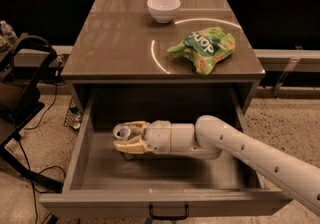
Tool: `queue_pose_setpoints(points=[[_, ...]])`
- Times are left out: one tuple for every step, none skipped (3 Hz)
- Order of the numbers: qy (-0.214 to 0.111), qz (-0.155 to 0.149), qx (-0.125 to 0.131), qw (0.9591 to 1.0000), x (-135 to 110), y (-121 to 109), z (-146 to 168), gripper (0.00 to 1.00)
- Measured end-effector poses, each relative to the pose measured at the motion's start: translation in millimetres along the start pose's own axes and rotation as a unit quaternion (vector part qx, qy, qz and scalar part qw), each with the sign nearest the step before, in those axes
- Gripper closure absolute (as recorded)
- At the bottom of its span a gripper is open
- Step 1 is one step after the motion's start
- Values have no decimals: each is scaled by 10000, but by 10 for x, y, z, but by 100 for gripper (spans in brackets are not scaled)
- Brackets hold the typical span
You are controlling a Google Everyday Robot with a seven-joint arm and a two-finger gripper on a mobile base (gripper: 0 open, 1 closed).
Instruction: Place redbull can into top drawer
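Note:
The top drawer (165, 202) is pulled wide open below the table top, its small black handle at the bottom edge of the view. My gripper (126, 138) reaches in from the right, low inside the drawer's left half. It is opening around the redbull can (121, 132), a slim silver can whose shiny pull-tab top faces up and left. The can's lower end is down near the drawer floor; whether it touches is unclear.
A white bowl (163, 7) stands at the back of the table top (115, 43). A green chip bag (204, 48) lies at its right. A black chair (20, 98) and cables are on the floor at the left.

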State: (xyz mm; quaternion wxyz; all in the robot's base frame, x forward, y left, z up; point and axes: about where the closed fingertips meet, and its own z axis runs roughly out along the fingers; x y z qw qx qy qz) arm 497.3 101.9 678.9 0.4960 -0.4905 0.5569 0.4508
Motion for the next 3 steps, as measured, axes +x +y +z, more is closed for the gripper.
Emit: queue_pose_setpoints(points=[[0, 0, -1, 10000, -23, 1, -1, 53], [0, 0, -1, 10000, -23, 1, -1, 30], [-3, -3, -20, 10000, -28, 12, 15, 6]])
